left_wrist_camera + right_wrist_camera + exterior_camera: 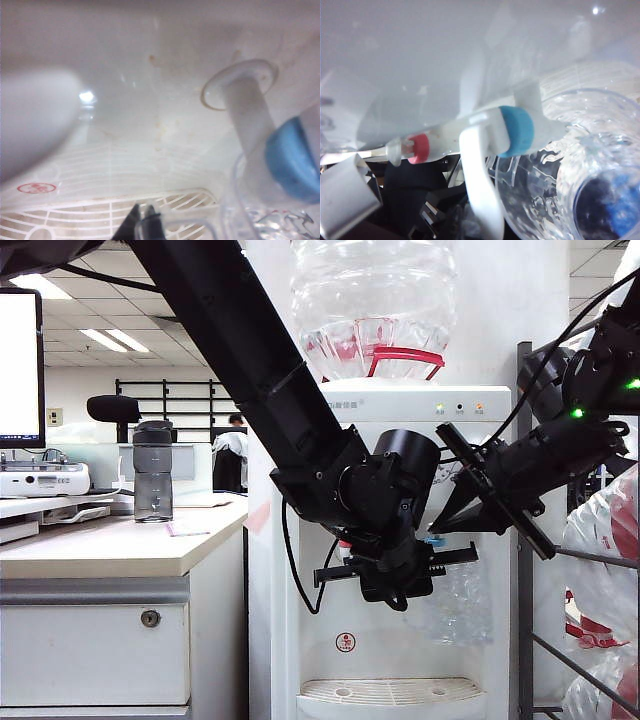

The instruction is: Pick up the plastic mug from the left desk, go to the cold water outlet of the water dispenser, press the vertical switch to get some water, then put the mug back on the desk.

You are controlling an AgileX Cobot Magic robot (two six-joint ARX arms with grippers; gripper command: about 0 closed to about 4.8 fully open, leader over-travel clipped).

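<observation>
The left claw [395, 575] is clamped tight on the thin handle of the clear, crinkled plastic mug [455, 600], holding it under the small white tap with the light blue collar [434, 539] on the tall white water dispenser [400, 440]. In the left wrist view its dark fingertips [135, 225] pinch the handle. The right claw [470, 505] sits by the slim white lever [480, 190] of that tap; it is fully shut. The pale beige worktop [100, 545] stands left.

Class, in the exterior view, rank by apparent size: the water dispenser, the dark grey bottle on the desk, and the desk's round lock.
1. water dispenser
2. dark grey bottle
3. round lock

The dispenser's nearness may exaggerate its lead.
</observation>
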